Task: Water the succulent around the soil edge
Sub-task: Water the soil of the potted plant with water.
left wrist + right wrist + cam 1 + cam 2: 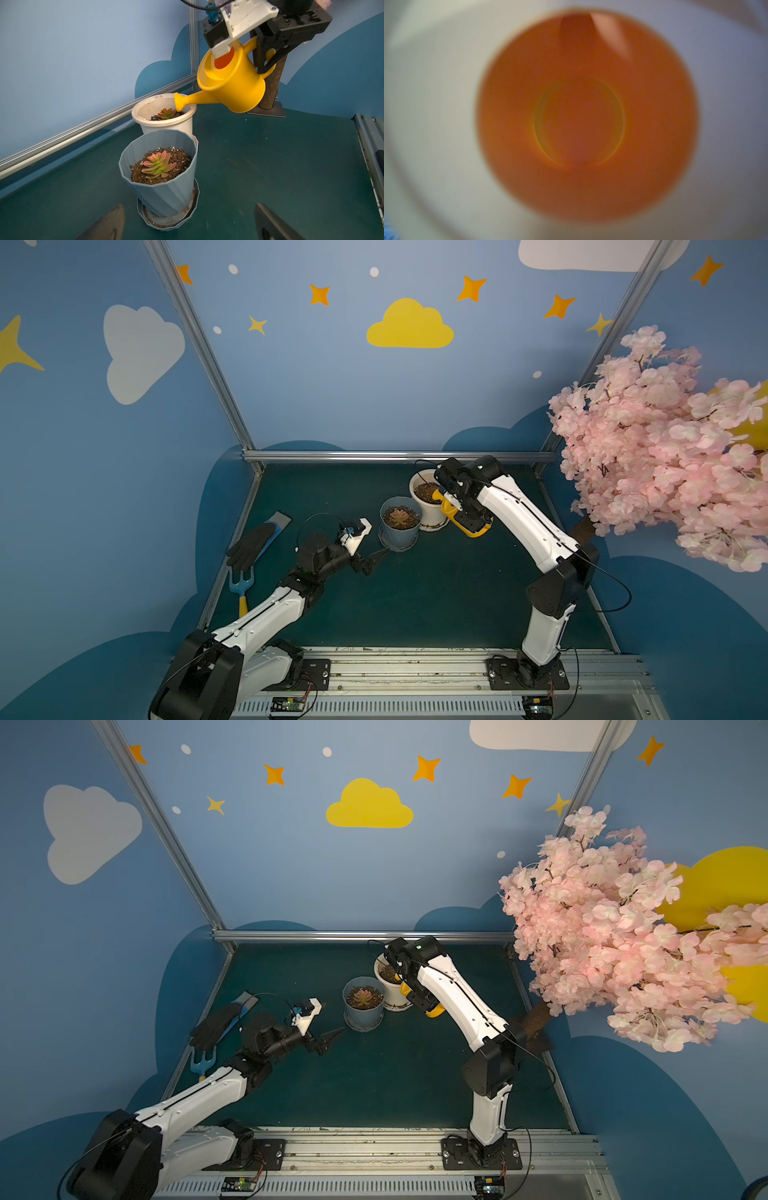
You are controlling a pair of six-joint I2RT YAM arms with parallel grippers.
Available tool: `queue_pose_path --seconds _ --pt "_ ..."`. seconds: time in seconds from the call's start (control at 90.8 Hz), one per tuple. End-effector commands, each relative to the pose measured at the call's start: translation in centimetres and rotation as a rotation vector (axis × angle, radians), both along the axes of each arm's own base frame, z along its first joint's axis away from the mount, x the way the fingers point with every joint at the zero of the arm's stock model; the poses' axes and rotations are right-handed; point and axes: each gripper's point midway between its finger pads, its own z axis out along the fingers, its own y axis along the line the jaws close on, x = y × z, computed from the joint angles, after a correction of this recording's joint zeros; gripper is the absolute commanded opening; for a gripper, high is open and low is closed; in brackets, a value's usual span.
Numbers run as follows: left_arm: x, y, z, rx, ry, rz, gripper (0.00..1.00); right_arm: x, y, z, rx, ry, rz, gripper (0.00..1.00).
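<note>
Two pots on the green table, one plant in each, and one yellow watering can aloft: the right gripper is clamped on its handle, the can tipped, its spout head over the rim of the white pot, just beside the far succulent. The blue pot stands on its saucer close beside the white one, the near succulent centred in its soil, and the left gripper sits low beside it, jaws spread wide apart. One glove and one fork lie along the left edge; the middle and front of the table are open.
</note>
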Motion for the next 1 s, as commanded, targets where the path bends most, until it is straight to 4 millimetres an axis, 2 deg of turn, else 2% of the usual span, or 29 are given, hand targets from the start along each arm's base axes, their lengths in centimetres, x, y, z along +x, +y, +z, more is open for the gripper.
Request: queue_pose_path --seconds 0.0,0.551,0.991 --pt "-0.1 -0.1 0.8 -0.016 -0.026 -0.01 1.0 -1.7 -1.7 1.6 -0.059 0.008 0.001 0.0" --pt "-0.2 -0.1 0.8 -0.014 -0.028 -0.007 1.0 -1.7 -2.9 1.7 -0.124 -0.003 -0.009 0.0" --pt "-0.1 0.1 0.6 -0.003 -0.031 0.004 1.0 -0.7 -3.7 1.9 -0.189 -0.027 -0.02 0.0"
